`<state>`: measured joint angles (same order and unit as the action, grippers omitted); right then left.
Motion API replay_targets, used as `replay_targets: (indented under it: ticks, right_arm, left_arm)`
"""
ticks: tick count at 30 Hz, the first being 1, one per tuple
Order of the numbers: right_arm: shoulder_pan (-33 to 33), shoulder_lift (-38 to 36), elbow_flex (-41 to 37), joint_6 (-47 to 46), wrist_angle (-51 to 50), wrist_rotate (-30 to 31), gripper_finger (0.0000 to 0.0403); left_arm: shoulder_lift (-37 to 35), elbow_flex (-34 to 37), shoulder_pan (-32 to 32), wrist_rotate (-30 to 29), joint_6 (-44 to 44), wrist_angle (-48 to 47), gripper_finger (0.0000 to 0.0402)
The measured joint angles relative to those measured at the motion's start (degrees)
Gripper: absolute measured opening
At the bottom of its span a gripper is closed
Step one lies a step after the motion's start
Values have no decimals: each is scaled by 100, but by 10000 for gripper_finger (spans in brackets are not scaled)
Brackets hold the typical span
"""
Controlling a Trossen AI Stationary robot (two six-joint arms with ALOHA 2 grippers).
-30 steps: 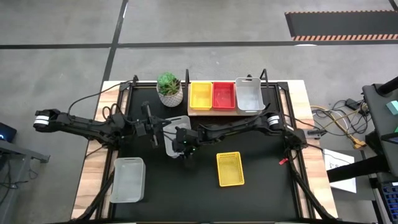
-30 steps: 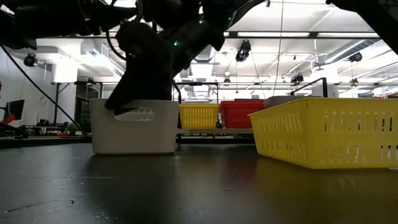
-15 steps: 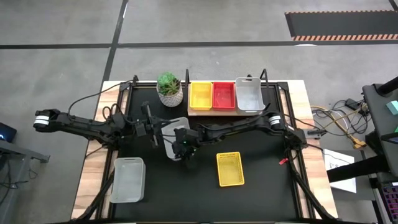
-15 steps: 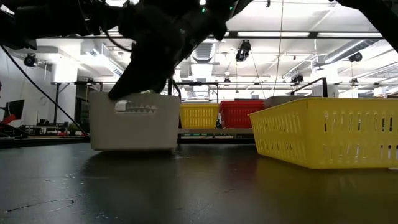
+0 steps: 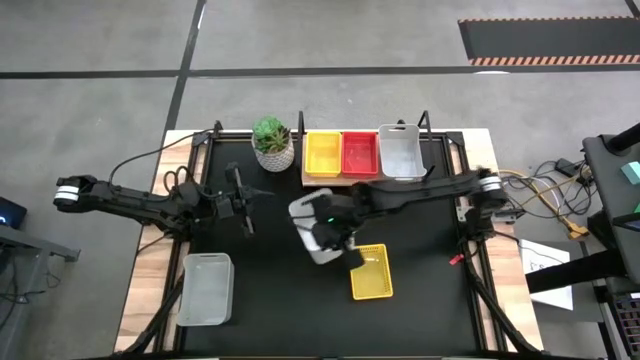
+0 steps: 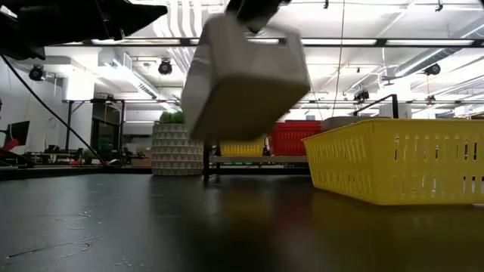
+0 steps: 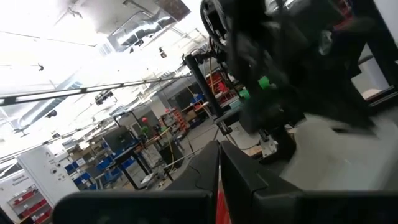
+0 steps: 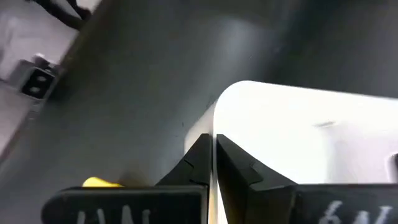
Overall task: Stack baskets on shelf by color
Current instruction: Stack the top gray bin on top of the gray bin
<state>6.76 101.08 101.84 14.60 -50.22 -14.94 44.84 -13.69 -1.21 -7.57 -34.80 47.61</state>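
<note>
The right gripper's fingers (image 8: 214,163) are clenched on the wall of a grey-white basket (image 5: 318,226), carried tilted clear of the counter (image 5: 420,300) — mid-carry, it seems; next it needs squaring up over the grey basket on the shelf (image 5: 400,152). The left gripper (image 5: 243,200) waits near the plant pot (image 5: 272,143), fingers pressed together on nothing. Counted: three grey-white baskets, two yellow, one red — the spare grey (image 5: 206,288) and yellow (image 5: 369,272) lie on the counter.

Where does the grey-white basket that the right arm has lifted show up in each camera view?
High: grey-white basket at centre, beside the loose yellow basket.
Low: upper middle, tilted, off the table.
Left wrist: pale shape, right.
Right wrist: white wall, pinched.
Shared landmark: yellow basket.
</note>
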Motion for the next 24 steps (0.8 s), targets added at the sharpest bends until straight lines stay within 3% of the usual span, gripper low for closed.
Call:
replay_targets:
  ticks: [13, 17, 24]
  right_arm:
    - [-40, -2010, -804, 629, -536, 2126, 8]
    - [-371, -2601, -1374, 900, -507, 2437, 8]
    - [-1423, -3555, -2565, 1190, -94, 2417, 8]
  left_arm:
    - [0, 0, 0, 2, 143, 90, 0]
    - [0, 0, 0, 2, 143, 132, 0]
    - [2, 2, 0, 2, 143, 125, 0]
